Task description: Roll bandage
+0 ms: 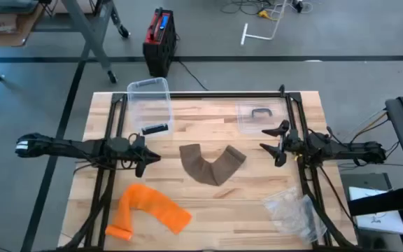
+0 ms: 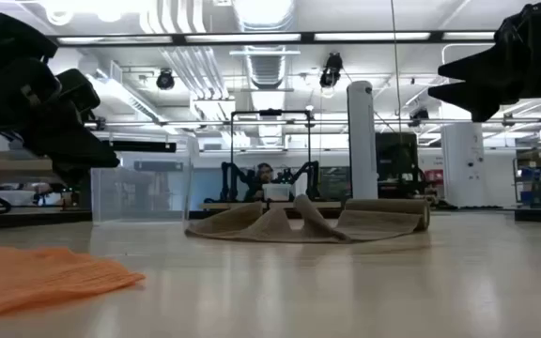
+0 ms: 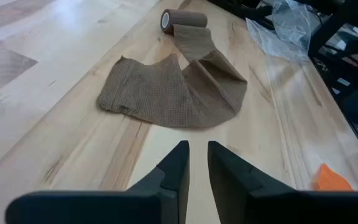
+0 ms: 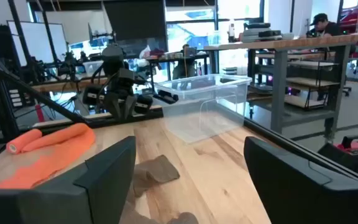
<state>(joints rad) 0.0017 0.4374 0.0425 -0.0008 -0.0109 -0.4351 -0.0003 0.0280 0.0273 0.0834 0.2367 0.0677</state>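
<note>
Brown bandage (image 1: 212, 164) lies between left gripper (image 1: 145, 155) and right gripper (image 1: 273, 140)

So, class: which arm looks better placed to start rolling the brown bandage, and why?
Probably the right. The right gripper is open and hovers beside the brown bandage's already rolled end. The left gripper is nearly shut, by the loose flat end.

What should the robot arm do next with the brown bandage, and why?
Probably lower the open right gripper to the rolled end of the half-unrolled brown fabric bandage. That end lies nearest it, and neither gripper touches the bandage; the left gripper hovers beside it, nearly shut.
</note>
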